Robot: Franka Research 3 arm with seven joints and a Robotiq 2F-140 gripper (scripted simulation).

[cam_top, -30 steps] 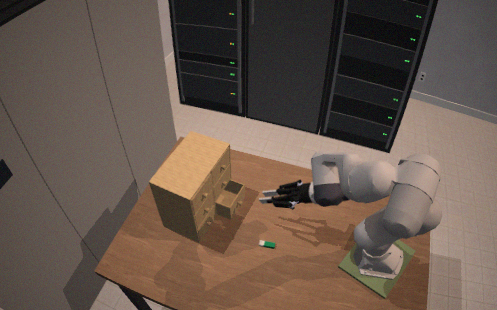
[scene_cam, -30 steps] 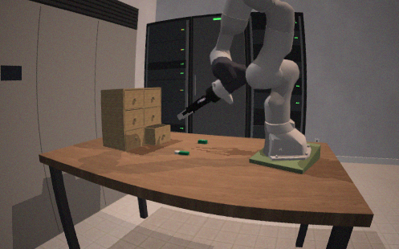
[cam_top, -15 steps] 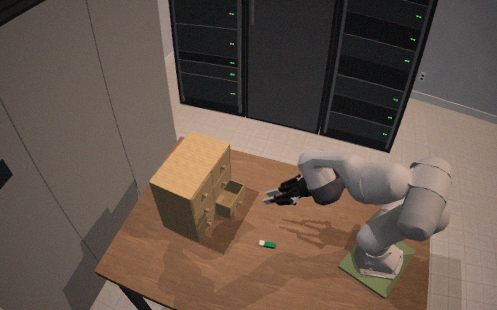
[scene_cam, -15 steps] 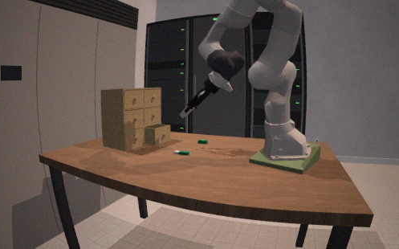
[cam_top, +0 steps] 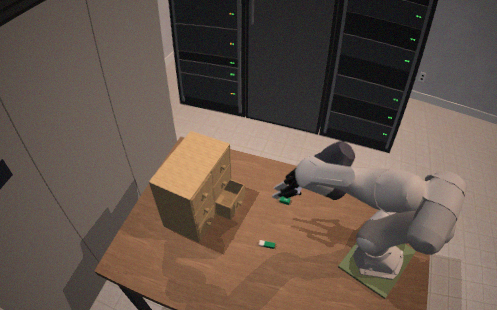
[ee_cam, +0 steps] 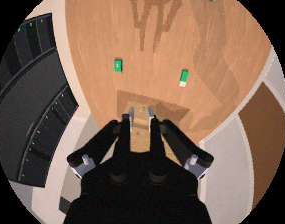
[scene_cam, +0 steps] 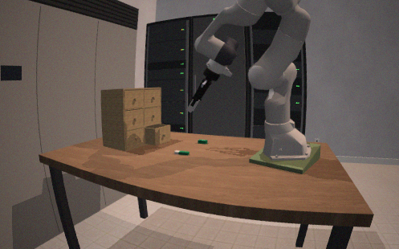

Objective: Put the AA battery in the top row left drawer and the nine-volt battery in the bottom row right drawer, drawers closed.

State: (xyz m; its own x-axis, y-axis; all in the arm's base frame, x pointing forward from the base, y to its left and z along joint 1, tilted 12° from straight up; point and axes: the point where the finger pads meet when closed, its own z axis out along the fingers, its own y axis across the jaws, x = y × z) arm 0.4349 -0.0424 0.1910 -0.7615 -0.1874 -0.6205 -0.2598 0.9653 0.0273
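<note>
The small wooden chest stands at the table's left and also shows in the exterior view. Its bottom-row right drawer is pulled partly out; the other drawers look pushed in. The blocky green nine-volt battery lies on the table right of the open drawer. The green AA battery with a white tip lies nearer the front. My gripper hangs in the air well above the table, between the chest and the nine-volt battery. Its fingers stand narrowly apart with nothing between them.
My arm's base sits on a green plate at the table's right. A grey cabinet wall stands close behind and left of the chest. Dark server racks stand beyond the table's far edge.
</note>
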